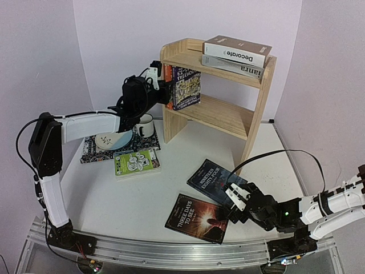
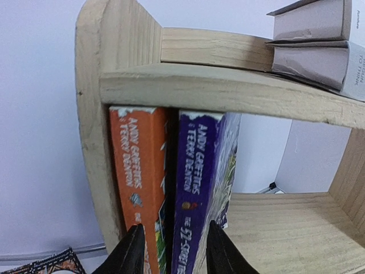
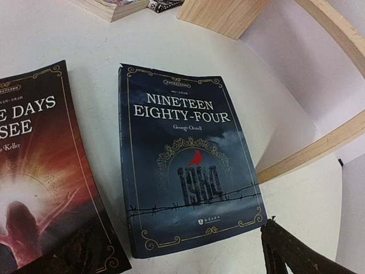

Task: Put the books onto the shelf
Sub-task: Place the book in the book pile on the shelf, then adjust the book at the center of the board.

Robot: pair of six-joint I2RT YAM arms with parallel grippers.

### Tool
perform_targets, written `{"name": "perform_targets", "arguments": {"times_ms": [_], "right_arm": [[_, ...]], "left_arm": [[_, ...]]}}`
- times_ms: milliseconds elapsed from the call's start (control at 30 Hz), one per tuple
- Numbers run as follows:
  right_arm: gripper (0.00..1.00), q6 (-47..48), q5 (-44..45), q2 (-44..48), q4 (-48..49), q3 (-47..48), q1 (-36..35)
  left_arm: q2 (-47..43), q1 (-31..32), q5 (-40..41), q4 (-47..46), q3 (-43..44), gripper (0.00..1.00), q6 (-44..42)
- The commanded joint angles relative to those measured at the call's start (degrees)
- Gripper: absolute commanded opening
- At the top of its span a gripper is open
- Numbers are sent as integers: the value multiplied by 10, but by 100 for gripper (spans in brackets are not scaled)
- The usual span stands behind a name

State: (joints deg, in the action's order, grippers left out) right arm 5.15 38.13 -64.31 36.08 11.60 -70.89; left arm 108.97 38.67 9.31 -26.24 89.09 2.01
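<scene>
Left pincer (image 2: 174, 224) parted, loose at spine of purple book (image 2: 199, 171) — shelf (image 2: 285, 228) open rightward. Right pincer (image 1: 235, 193) spread wide over blue book (image 3: 182, 165) — flat, cover up.

Shelf (image 2: 188, 88): pale unpainted wood, grain showing; front lip of upper board smooth, rounded. Orange paperback (image 2: 140, 171), purple paperback (image 2: 197, 171): printed card spines, slight gloss, top edges worn white. Nineteen Eighty-Four (image 3: 188, 160): dark paper cover, soft sheen. Three Days to See (image 3: 40, 171): glossier cover. Desk (image 1: 142, 200): white, smooth, matt. Placemat (image 1: 91, 151): looks cloth. Rail (image 1: 171, 251) along near desk edge: bare metal.
</scene>
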Motion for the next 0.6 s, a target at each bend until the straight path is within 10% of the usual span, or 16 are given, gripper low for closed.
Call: {"name": "perform_targets", "arguments": {"times_ms": [0,567], "right_arm": [[98,0,3,-1,12,10,2],[98,2,-4,-8,9,14,2]], "left_arm": [[-87,-3,22,-21,-71,40,25],[-264,-121,-38,225,-316,67,297]]}}
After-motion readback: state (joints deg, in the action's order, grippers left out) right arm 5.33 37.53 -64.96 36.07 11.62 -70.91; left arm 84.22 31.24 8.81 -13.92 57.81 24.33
